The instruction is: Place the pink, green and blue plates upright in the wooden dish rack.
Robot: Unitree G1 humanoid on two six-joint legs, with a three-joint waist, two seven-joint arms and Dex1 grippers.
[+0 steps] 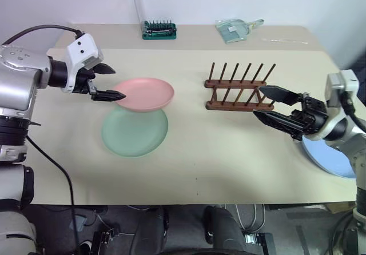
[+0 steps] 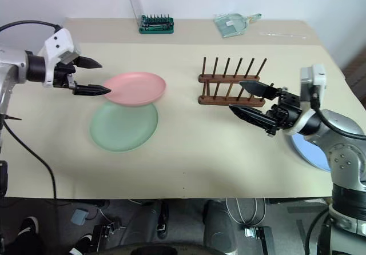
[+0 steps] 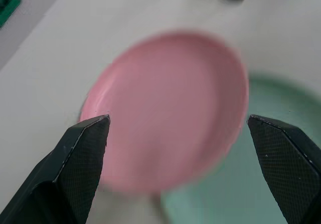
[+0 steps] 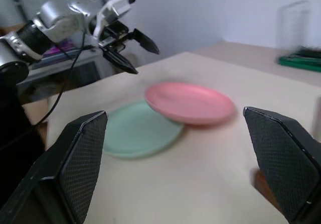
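The pink plate (image 1: 146, 94) lies on the table, overlapping the far edge of the green plate (image 1: 135, 132). Just left of the pink plate's rim hovers my left gripper (image 1: 117, 82), open and empty, its fingers pointing at the plate. The wooden dish rack (image 1: 237, 86) stands empty right of centre. In front of the rack's right end my right gripper (image 1: 258, 100) is open, holds nothing, and points left. The blue plate (image 1: 331, 158) lies at the table's right edge, partly hidden behind my right arm. The right wrist view shows the pink plate (image 4: 190, 102) resting tilted on the green plate (image 4: 138, 131).
A green screwdriver-bit case (image 1: 159, 30) with a clear lid raised and a clear plastic item (image 1: 234, 29) sit along the table's far edge. Bare tabletop stretches between the plates and the rack and along the near edge.
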